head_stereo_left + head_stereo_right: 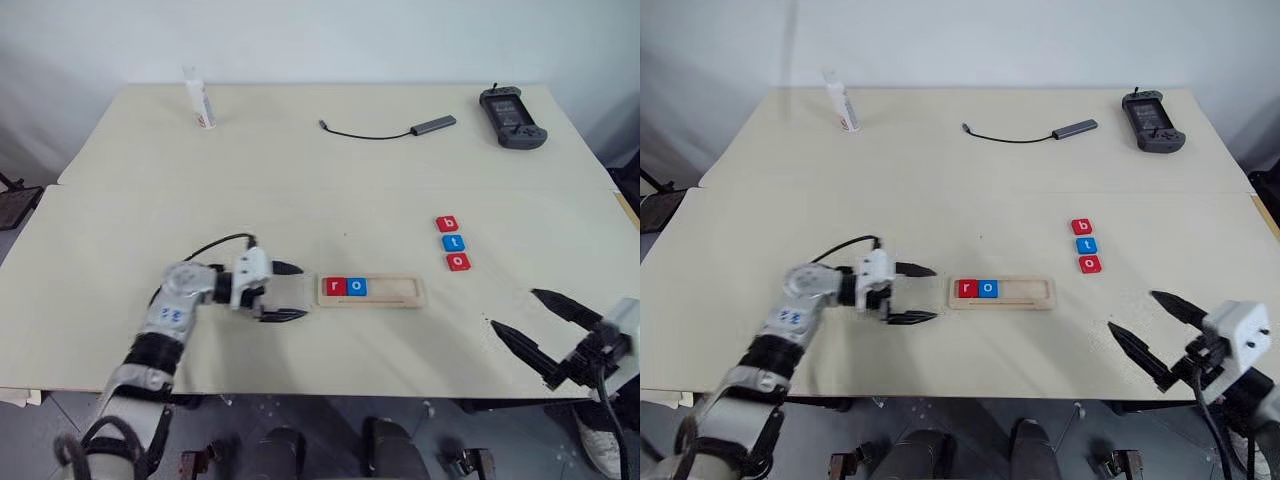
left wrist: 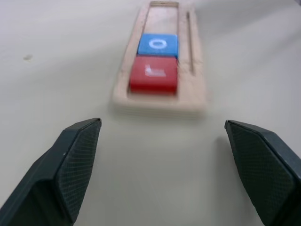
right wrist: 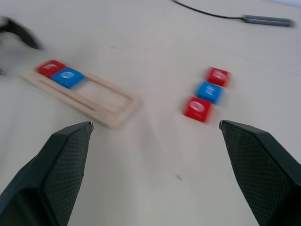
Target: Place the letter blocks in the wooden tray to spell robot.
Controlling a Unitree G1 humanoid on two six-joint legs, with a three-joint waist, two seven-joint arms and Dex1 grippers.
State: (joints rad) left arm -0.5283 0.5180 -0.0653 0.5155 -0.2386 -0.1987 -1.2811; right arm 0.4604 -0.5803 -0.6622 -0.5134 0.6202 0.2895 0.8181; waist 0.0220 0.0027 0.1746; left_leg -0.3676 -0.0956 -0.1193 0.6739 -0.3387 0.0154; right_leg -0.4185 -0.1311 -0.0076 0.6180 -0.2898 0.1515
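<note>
Looking down from the head, you see the long pale wooden tray [image 1: 372, 290] lying on the cream table [image 1: 300, 170] with its long axis running left to right, a red "r" tile [image 1: 335, 287] and a blue "o" tile [image 1: 357, 287] seated touching at its left end and the remaining groove bare. Your left gripper [image 1: 282, 292] lies level just beside that left end, pointing right along the tray, jaws spread wide and holding nothing. The left wrist view gives you the tray end-on between its fingers [image 2: 70, 165], the red tile nearest. Off to the right, well apart from the tray, a red "b" tile [image 1: 447, 224], blue "t" tile [image 1: 452, 242] and red "o" tile [image 1: 458, 262] sit in a short column. Your right gripper [image 1: 540, 320] hangs at the table's near right edge, fully spread and empty.
</note>
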